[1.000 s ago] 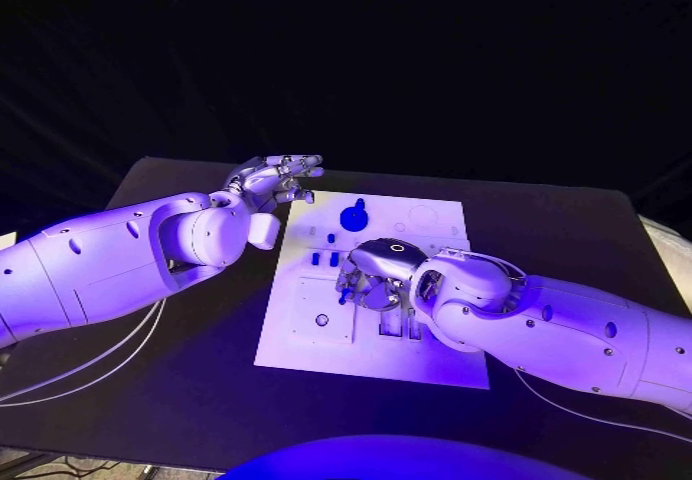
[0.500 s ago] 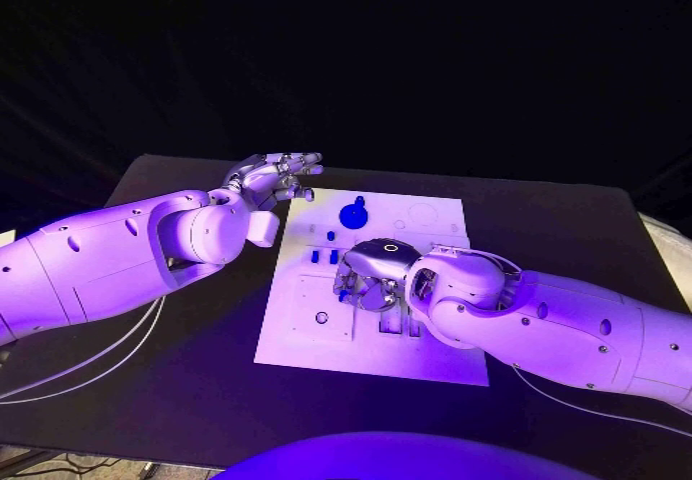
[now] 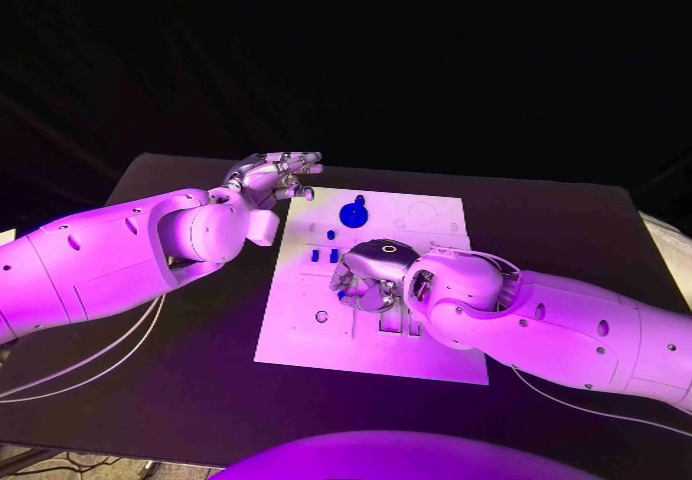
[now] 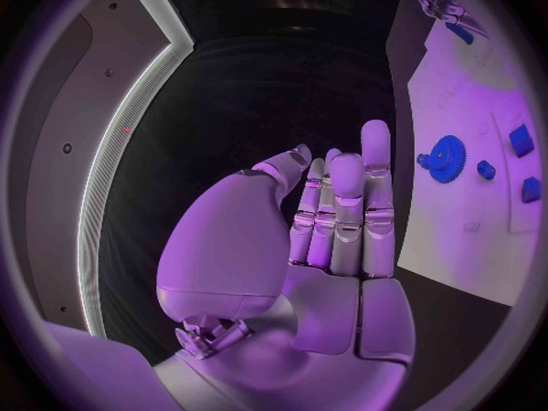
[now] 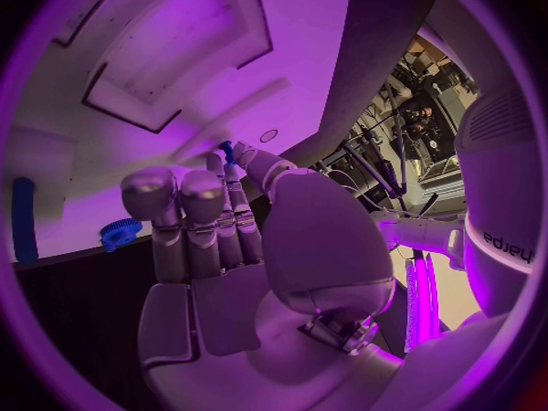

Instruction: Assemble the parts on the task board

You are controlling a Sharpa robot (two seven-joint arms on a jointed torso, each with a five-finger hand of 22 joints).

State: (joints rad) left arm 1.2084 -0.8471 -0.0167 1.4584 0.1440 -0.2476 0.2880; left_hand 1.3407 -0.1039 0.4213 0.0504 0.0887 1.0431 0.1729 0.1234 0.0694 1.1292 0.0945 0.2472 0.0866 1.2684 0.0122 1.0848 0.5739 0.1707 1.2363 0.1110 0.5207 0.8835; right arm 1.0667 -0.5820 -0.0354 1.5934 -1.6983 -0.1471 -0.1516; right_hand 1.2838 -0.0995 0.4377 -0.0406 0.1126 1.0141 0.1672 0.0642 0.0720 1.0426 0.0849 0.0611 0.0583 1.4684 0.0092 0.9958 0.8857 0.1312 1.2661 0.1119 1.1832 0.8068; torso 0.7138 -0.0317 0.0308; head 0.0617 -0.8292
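Observation:
The white task board (image 3: 433, 350) lies in the middle of the black table. A blue gear (image 3: 353, 213) stands near its far edge, and it also shows as the gear (image 4: 446, 158) and the gear (image 5: 118, 233) in the wrist views. Three small blue parts (image 3: 323, 257) sit just nearer than it. My right hand (image 3: 369, 278) hangs low over the board's middle and pinches a small blue part (image 5: 226, 147) between thumb and fingertips. My left hand (image 3: 274, 176) hovers beside the board's far left corner, its fingers (image 4: 342, 210) straight and holding nothing.
Rectangular recesses (image 3: 325, 300) are cut into the board's right half, with slots (image 3: 394, 325) right under my right forearm. A long blue piece (image 5: 23, 219) lies on the board at the rim of the right wrist view. Bare black table (image 3: 173, 370) surrounds the board.
My right hand has crept a little to the left over the board's middle. The left hand has stayed where it was.

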